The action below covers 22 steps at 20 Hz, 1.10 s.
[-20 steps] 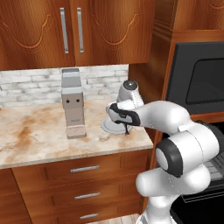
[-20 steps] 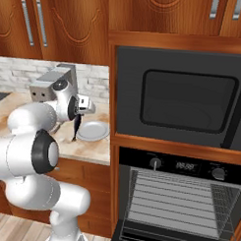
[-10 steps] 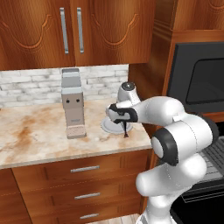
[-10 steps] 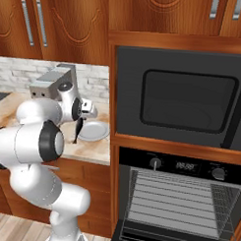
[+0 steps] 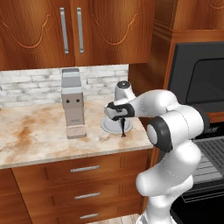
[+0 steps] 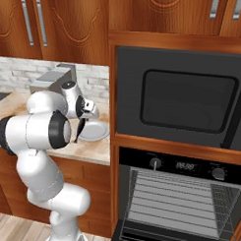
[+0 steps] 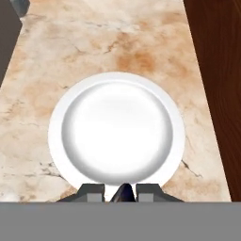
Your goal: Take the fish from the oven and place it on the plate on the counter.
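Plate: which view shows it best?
Hand view: the whole plate from above, nothing lying on it. Left base view shows it partly behind the gripper and fish; right base view shows its right part.

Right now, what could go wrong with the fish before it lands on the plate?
The fish hangs straight down from the end effector, near the plate's front edge. Let go now, it might tip over the rim onto the counter. The plate itself sits well back from the counter's front edge, so a small bump would hardly push it over the drop.
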Motion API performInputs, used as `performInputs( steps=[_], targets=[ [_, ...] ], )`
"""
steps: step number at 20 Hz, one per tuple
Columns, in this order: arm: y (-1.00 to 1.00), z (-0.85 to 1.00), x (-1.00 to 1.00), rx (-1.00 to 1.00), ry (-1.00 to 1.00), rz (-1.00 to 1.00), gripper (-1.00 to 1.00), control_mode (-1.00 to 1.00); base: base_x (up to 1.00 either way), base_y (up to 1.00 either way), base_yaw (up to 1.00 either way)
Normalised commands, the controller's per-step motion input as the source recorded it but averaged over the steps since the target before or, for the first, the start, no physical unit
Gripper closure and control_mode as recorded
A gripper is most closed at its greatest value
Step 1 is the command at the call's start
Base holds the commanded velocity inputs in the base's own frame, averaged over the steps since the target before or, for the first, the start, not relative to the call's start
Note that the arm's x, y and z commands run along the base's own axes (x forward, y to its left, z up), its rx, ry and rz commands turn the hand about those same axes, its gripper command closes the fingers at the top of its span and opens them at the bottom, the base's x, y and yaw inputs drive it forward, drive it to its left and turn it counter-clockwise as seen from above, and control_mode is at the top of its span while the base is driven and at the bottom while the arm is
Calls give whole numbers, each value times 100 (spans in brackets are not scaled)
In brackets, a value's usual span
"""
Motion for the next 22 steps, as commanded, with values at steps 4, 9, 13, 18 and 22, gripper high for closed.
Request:
performInputs(
  steps=[4, 9, 13, 18, 22],
  targets=[
    [0, -16, 31, 1, 2, -4, 100, -100, 0, 0, 0],
    [-1, -10, 36, 5, 0, -2, 100, -100, 0, 0, 0],
    [0, -9, 41, 2, 0, -1, 100, -100, 0, 0, 0],
    [0, -17, 30, 0, 0, -2, 100, -100, 0, 0, 0],
    [0, -32, 11, 0, 0, -4, 100, -100, 0, 0, 0]
  ],
)
